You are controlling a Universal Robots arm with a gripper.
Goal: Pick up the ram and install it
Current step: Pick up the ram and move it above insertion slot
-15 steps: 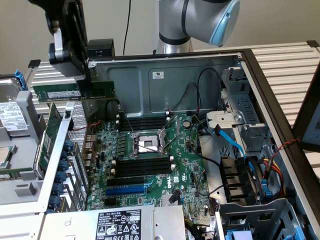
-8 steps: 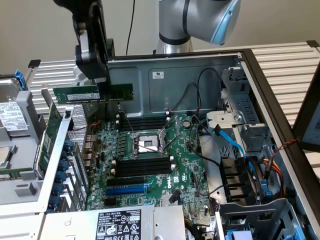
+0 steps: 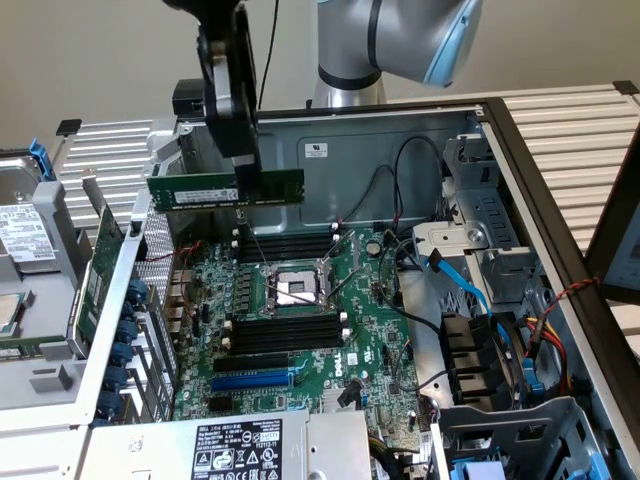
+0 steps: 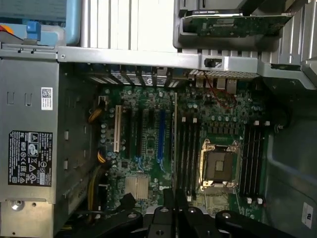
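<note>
Pinched at one spot between the narrowed black fingers, the long thin green ram stick could tilt or slip, missing the long black memory slots.

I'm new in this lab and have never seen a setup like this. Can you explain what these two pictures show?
This is a robot arm working over an open computer case. One picture comes from a camera standing off the arm. The other comes from a camera on the arm's wrist, looking down into the case. Inside lies the green motherboard, with a square processor socket and long black memory slots on both sides of it. In the exterior view the gripper is shut on the ram, a narrow green stick. It holds the ram in the air above the board, not yet in a slot.
</note>
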